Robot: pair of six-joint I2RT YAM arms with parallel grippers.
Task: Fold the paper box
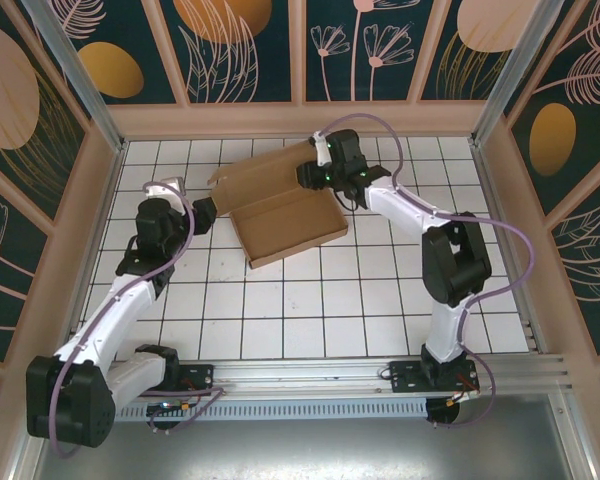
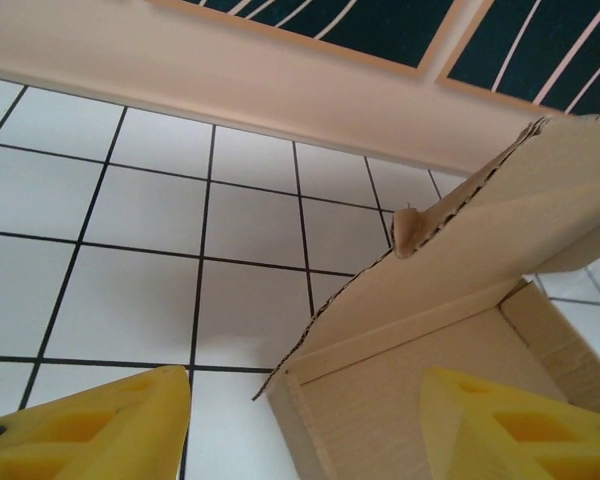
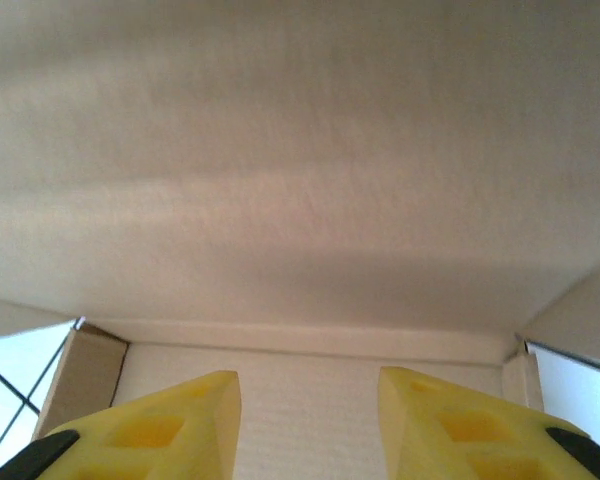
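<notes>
The left gripper (image 1: 208, 208) and right gripper (image 1: 311, 176) stand open, empty, beside the paper box (image 1: 290, 222). Its lid (image 1: 265, 172) is half raised. It likely needs pressing shut next.

I have the paper box (image 1: 288, 222) lying on the table (image 1: 330, 310), back of centre; my left gripper (image 1: 204, 210) sits just beside its left end, my right gripper (image 1: 312, 176) at its far right side.

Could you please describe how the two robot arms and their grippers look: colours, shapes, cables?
Both arms, the left arm and the right arm, have white tubular links between bulky black joints. A lilac cable loops along each. Small green lights glow at the right wrist. The left gripper and right gripper have blunt yellow fingers with recessed pockets.
</notes>
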